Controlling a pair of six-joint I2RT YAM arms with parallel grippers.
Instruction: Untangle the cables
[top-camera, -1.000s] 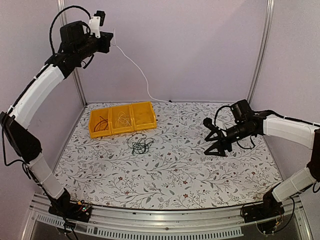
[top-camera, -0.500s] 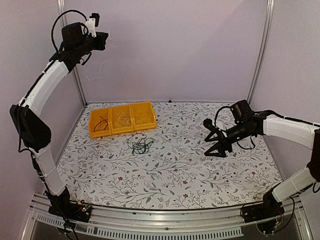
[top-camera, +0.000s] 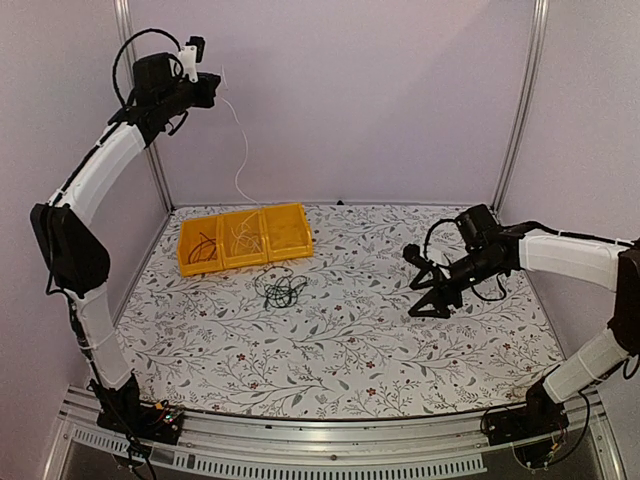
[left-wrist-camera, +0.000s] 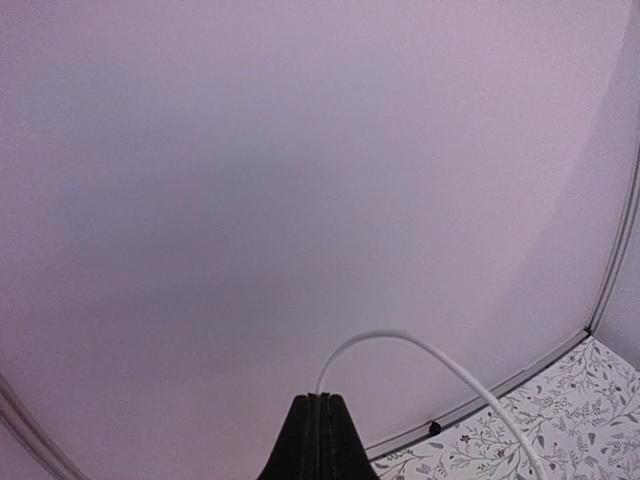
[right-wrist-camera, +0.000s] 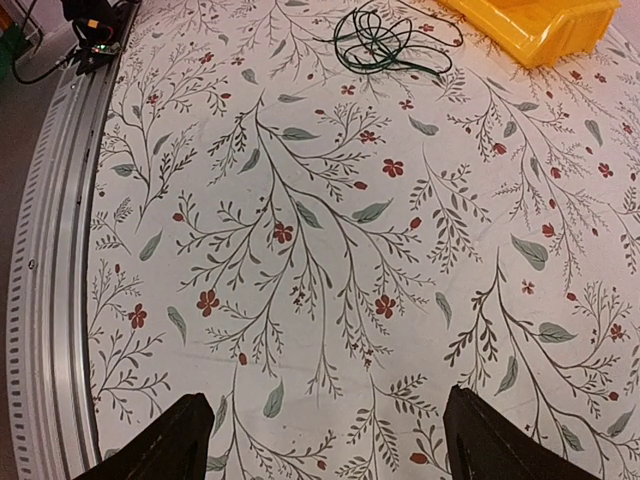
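Since a second ago the white cable (top-camera: 240, 150), pinched in our raised left tool (top-camera: 215, 80), has swung to hang into the middle compartment of the bin (top-camera: 288, 236) near the far-left corner. Our right tool (top-camera: 415, 283) gapes wide, empty. The black tangle (top-camera: 281, 290) beside the bin looks light and limp; we would grip an outer loop.

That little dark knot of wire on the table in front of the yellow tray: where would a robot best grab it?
Probably from straight above, at the dense middle of the dark tangle. It lies flat on the table, so coming in sideways would likely just push it along. The open right gripper could straddle that clump; the thin outer loops look easier to miss.
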